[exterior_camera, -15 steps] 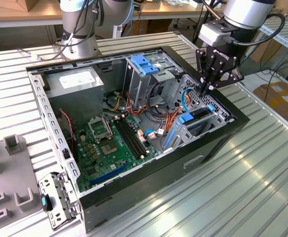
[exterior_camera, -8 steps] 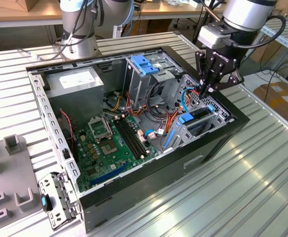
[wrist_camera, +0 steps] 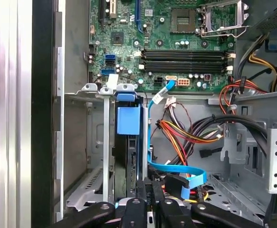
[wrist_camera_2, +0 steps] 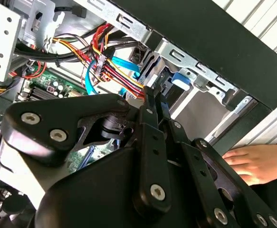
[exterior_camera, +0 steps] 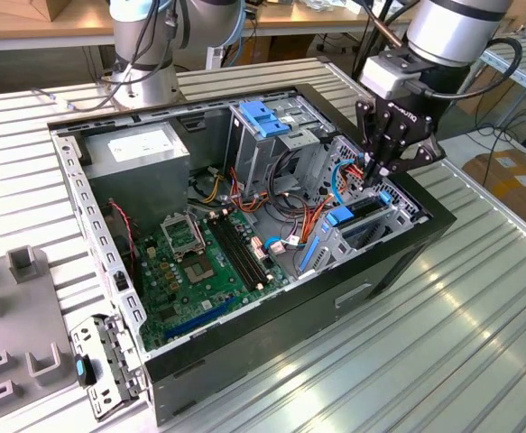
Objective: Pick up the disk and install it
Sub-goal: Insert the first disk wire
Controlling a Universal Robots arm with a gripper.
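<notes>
The disk (exterior_camera: pixel 367 225) stands on edge in the grey drive bay at the case's corner on the exterior view's right, its blue carrier tab (exterior_camera: pixel 338 216) toward the motherboard. In the first wrist view the disk (wrist_camera: pixel 128 159) sits in its slot, dark, below the blue tab (wrist_camera: pixel 128 119). My gripper (exterior_camera: pixel 376 173) hangs just over the bay's far end, fingers nearly closed, most likely with something thin between them. In both wrist views the gripper (wrist_camera_2: pixel 153 93) (wrist_camera: pixel 150 186) points down beside the disk's end, close to the blue tab (wrist_camera_2: pixel 179 78) and a bundle of cables.
Red, orange and blue cables (wrist_camera: pixel 176 142) run beside the bay. A motherboard (exterior_camera: pixel 199 262), power-supply box (exterior_camera: pixel 141 149) and tall cage with a blue latch (exterior_camera: pixel 267 117) fill the case. A person's hand (wrist_camera_2: pixel 247 161) rests on the table outside it. Grey fixtures (exterior_camera: pixel 19 307) lie at the left.
</notes>
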